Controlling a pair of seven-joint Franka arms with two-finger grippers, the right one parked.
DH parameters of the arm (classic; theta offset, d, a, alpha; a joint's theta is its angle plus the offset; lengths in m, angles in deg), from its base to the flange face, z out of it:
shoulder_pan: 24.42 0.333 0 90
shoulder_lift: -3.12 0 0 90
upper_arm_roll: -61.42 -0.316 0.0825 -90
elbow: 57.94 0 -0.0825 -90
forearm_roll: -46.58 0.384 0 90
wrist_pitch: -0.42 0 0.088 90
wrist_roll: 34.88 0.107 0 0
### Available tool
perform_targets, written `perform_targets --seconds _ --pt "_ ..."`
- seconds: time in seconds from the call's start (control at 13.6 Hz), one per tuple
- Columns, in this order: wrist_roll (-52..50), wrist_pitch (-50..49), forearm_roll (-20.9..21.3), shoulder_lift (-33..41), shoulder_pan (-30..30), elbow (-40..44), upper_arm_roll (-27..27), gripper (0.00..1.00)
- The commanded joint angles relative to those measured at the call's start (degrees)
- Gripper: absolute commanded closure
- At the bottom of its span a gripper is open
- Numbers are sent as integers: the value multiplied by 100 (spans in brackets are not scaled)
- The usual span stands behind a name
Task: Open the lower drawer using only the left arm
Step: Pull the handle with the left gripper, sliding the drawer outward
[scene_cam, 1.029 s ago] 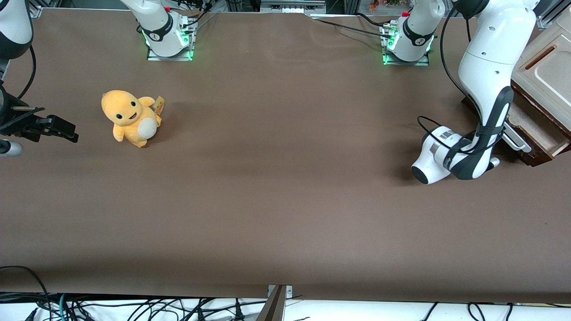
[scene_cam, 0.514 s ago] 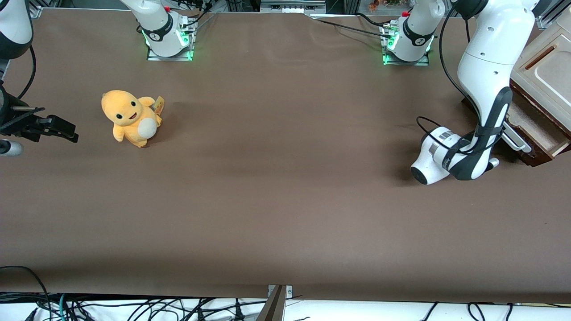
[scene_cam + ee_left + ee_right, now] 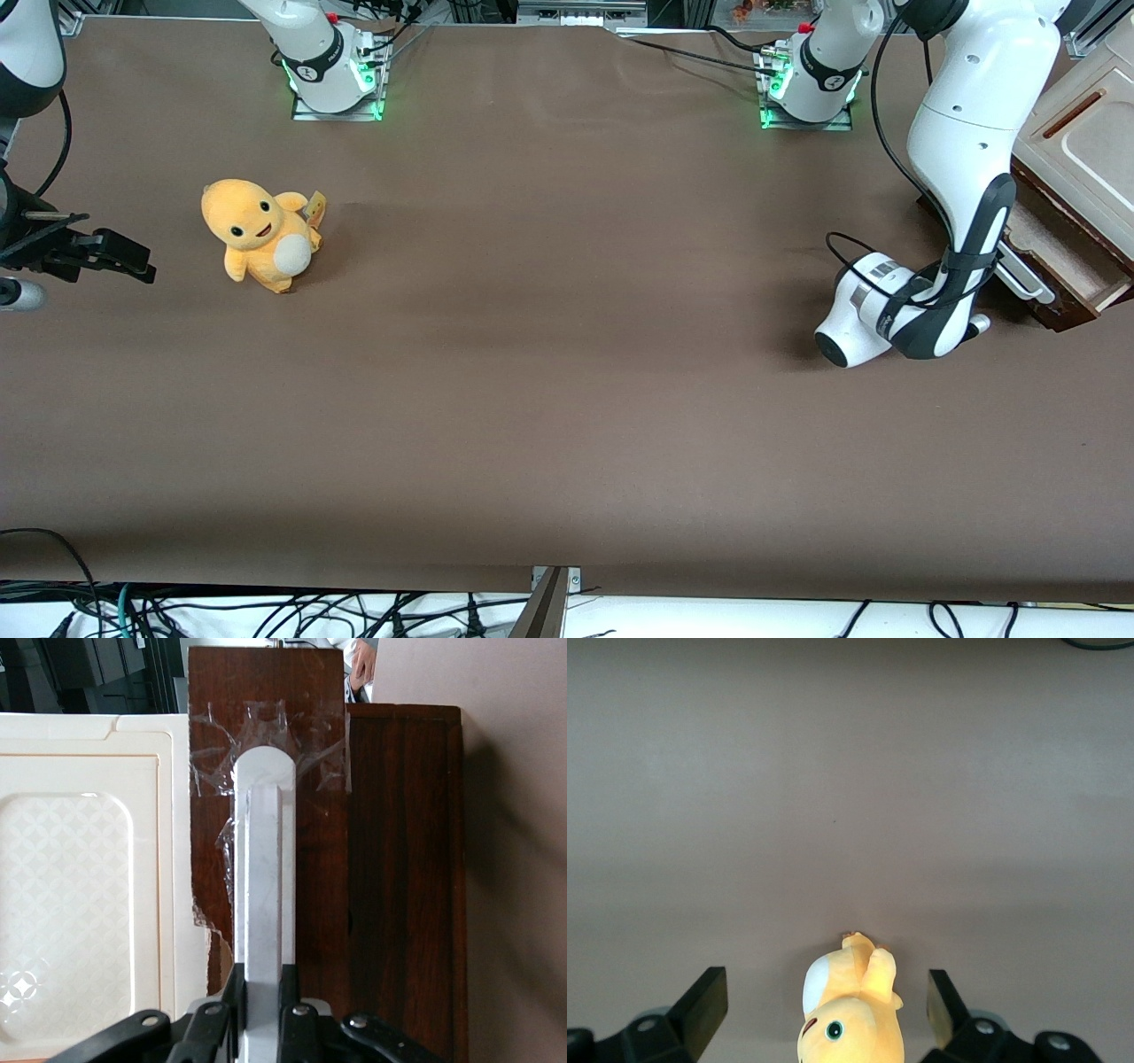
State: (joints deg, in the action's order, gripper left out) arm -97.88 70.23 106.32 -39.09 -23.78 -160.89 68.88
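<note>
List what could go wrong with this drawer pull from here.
1. The gripper holds the handle around its middle, but the lower drawer, already partly out, might still skew and bind.
2. Clear tape around the handle's mount hints at a weak fixing; a hard pull could loosen it.

The big white jointed left arm (image 3: 966, 133) carries dark grey bands, a loose black cable and a rounded white wrist block; its black two-finger gripper (image 3: 263, 1020) shows small silver screws.

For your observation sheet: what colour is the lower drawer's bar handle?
Pale silver-white, clearest in the left wrist view, where the gripper clamps the handle against the dark-brown lower drawer.
</note>
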Motion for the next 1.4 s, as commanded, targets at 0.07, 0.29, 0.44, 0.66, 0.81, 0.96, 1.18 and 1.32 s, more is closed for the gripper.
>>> perform_targets --seconds 0.07,0.29,0.44,0.66,0.81,0.96,1.18,1.32 --pt "60 -399 -173 -59 -231 153 10 100" --pt "51 -399 -209 -59 -257 179 10 100" --pt "68 -399 -226 -85 -266 249 10 100" --pt "68 -399 -253 -85 -275 267 10 100" --pt "68 -399 -296 -94 -293 267 10 100" --pt "51 -399 -305 -94 -293 267 10 100" --pt "16 -399 -437 -111 -310 354 10 100" --pt "33 -399 -437 -120 -310 363 10 100"
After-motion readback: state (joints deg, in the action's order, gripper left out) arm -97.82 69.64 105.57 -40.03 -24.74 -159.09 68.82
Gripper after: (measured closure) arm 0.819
